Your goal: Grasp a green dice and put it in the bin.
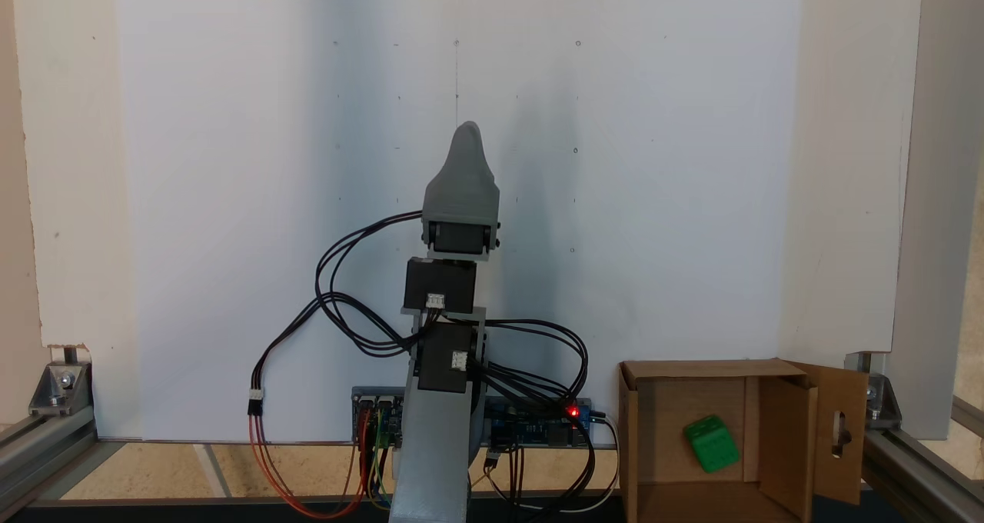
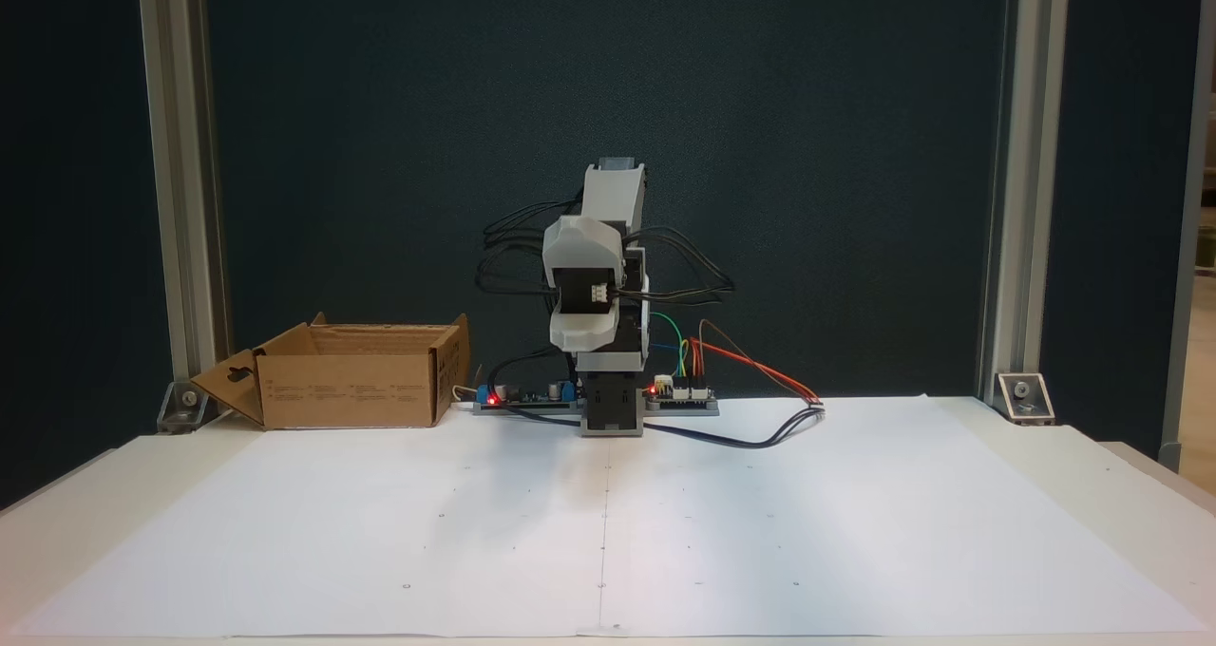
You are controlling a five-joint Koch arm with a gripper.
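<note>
The green dice (image 1: 712, 444) lies tilted on the floor of the bin (image 1: 696, 369), a brown cardboard box with its flaps open; one flap (image 1: 842, 431) has a slot cut-out. In the other fixed view the bin (image 2: 351, 389) stands at the left beside the arm's base, and its walls hide the dice. The arm is folded up over its base. My gripper (image 1: 467, 134) is a single grey tapered shape well away from the bin, and in the front view the gripper (image 2: 581, 340) points towards the camera. One jaw covers the other, but a gap shows in the front view.
A large white paper sheet (image 2: 608, 532) with small dot marks covers the table. Control boards (image 2: 679, 394) with red lights and loose cables (image 1: 338, 315) sit around the arm's base. Aluminium frame posts (image 2: 1007, 199) stand at the table's corners.
</note>
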